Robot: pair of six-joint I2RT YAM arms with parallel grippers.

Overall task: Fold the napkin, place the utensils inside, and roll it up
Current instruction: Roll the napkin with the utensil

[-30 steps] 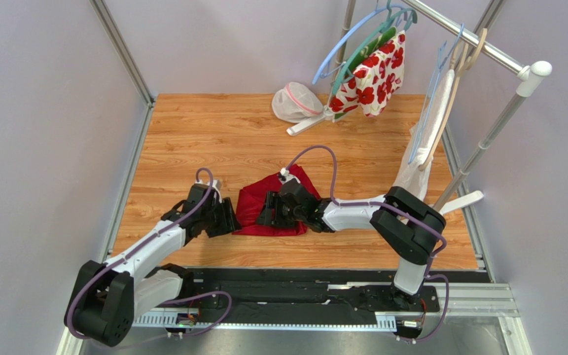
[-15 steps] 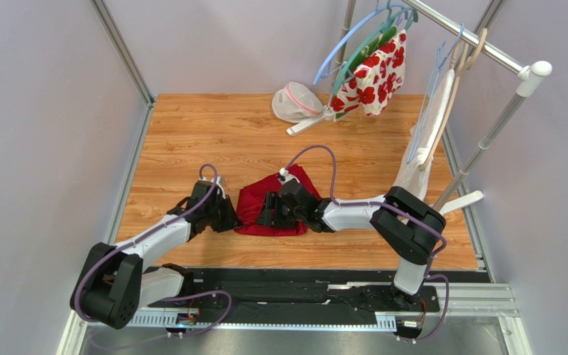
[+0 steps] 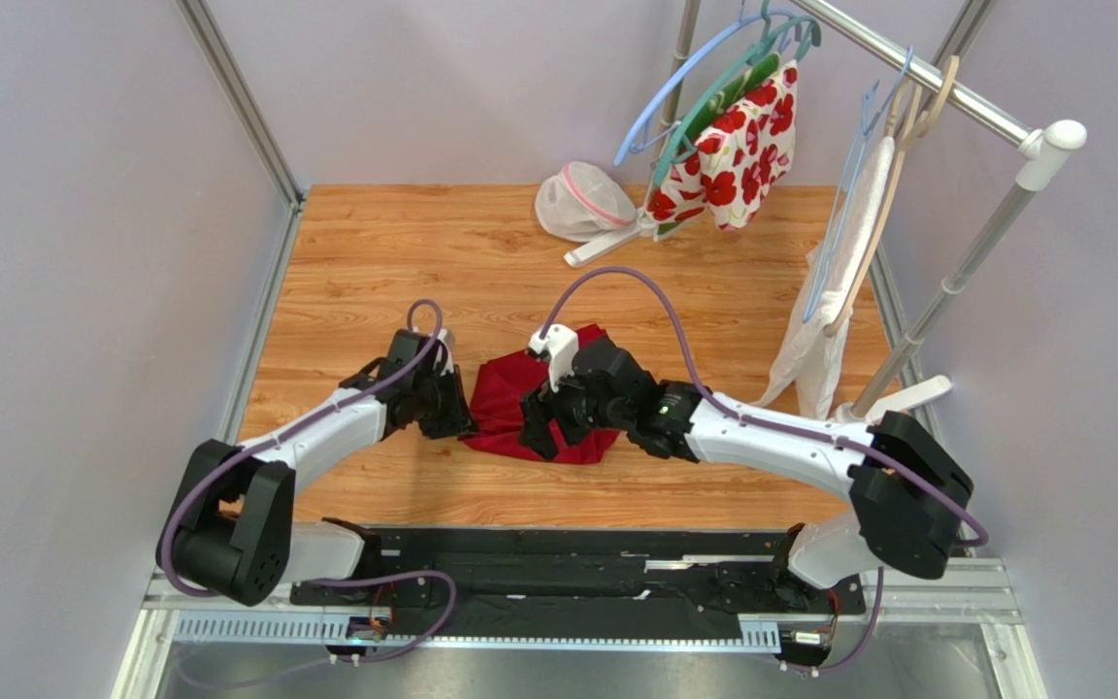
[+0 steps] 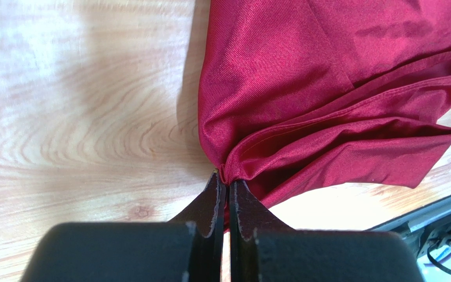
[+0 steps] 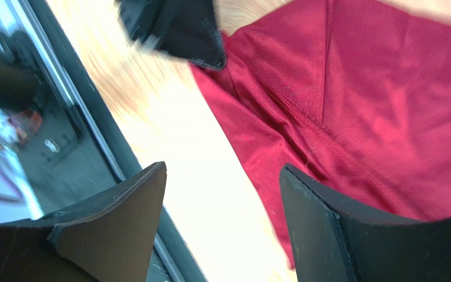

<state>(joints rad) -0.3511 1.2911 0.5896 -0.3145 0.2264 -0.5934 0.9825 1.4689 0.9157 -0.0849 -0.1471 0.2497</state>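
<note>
A dark red napkin (image 3: 499,396) lies loosely folded mid-worktop (image 3: 376,262) between two robot arms, its longer side running left to right. The left fingers (image 4: 215,205) are pressed together on the napkin's left corner, with a pinch of cloth bunched at their tips and the rest spreading away to the right. The right fingers (image 5: 122,205) gape wide and hold nothing, hovering above the napkin's near edge, the cloth just beneath and beyond them.
</note>
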